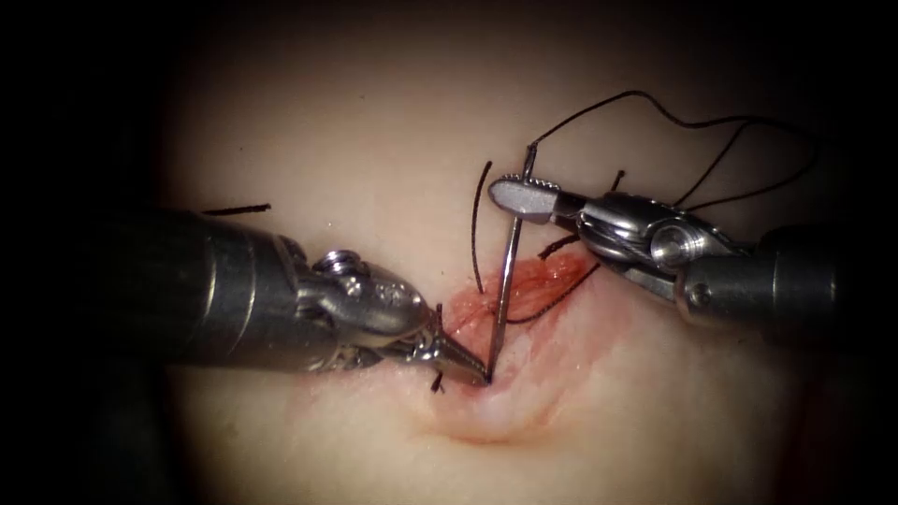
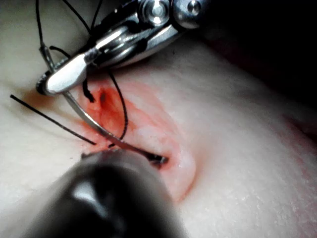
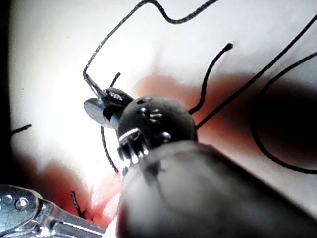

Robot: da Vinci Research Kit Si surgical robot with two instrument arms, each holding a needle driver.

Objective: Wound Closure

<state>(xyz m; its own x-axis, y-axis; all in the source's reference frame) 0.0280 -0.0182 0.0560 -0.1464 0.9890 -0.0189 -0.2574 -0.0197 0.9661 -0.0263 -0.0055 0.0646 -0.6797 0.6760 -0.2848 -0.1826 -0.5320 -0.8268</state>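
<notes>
While the right tool (image 1: pixel 524 196) comes in from the right, its jaws are pressed tight on the needle (image 1: pixel 502 290) near the back end, where the thread (image 1: pixel 655 108) joins on. The needle is thin & shiny and runs down from those jaws to the cut (image 1: pixel 524 290). Its sharp end is low down at the near end of the cut, right by the tip of the left tool (image 1: pixel 472 372). I can't tell if the sharp end is in the tissue (image 1: pixel 374 140) or just touching it.

The left tool comes in from the left, w/ its tip down on the tissue at the near end of the cut. Its jaws look pinched together at the needle's sharp end. I can't tell for sure if they hold the needle there or a bit of tissue.

In the left wrist view the needle (image 2: pixel 94 121) bends in a curve from the right tool (image 2: pixel 64 79) over the red, wet cut (image 2: pixel 114 111) to the left tool's tip (image 2: pixel 157 159).

The thread goes up from the needle's back end, loops over the tissue to the right & back behind the right tool. Short cut ends of thread (image 1: pixel 479 224) stick up beside the cut, and one more (image 1: pixel 236 209) lies on the tissue far left. Red fluid (image 1: pixel 468 313) wets the cut.
</notes>
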